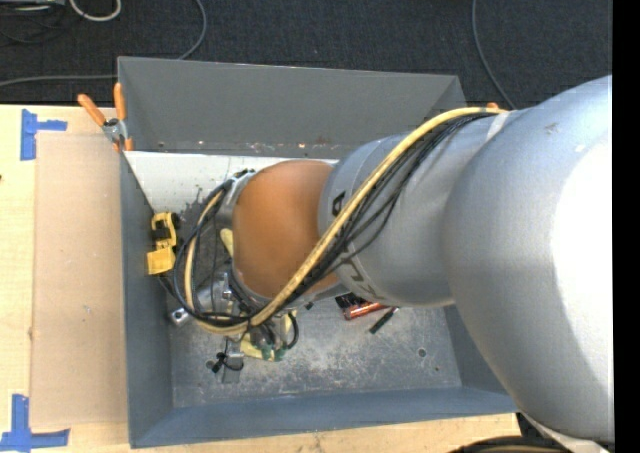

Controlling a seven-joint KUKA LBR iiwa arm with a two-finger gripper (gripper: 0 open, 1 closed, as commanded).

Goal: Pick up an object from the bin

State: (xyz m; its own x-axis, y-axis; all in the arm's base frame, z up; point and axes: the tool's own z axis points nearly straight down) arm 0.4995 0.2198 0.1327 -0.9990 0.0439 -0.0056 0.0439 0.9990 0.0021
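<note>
The gripper [236, 343] is hanging low in the bin [300, 413], a yellow thing [160, 242] lying up-left of it, its grip state impossible to tell.

We see a yellow and black plastic piece [160, 244], lying lengthwise beside the left wall of the grey bin [290, 101], well apart to its right a small red-orange and black item [358, 307], flat on the floor, partly hidden
</note>
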